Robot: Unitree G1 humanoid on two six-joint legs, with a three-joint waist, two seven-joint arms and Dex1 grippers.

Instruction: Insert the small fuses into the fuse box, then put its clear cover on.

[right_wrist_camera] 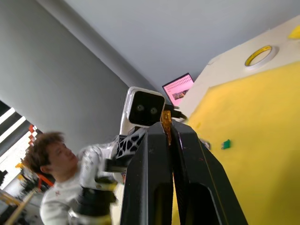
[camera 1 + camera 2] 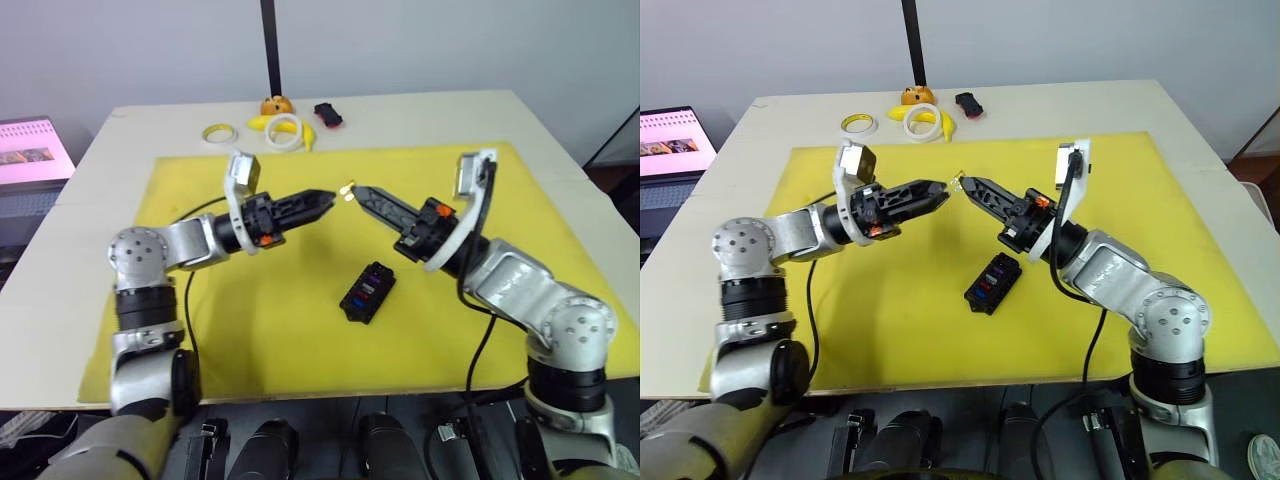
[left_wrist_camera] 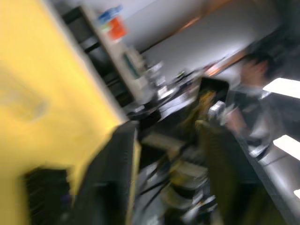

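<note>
The black fuse box [image 2: 367, 291] lies on the yellow mat [image 2: 300, 340] in front of both grippers, with blue, red and purple fuses in its slots. My right gripper [image 2: 359, 190] is raised over the mat's middle and shut on a small yellow fuse [image 1: 166, 121] at its fingertips. My left gripper [image 2: 328, 201] points at it from the left, tip almost touching, and its fingers [image 3: 110, 178] look spread open and empty. A green fuse [image 1: 226, 144] lies loose on the mat. The clear cover lies on the mat.
Two tape rings [image 2: 217, 133] [image 2: 284, 130], a banana [image 2: 262, 122], an orange object [image 2: 276, 104] and a black-and-red object [image 2: 328, 114] sit at the table's far edge. A monitor [image 2: 35, 150] stands at the left. A person [image 1: 54, 157] is nearby.
</note>
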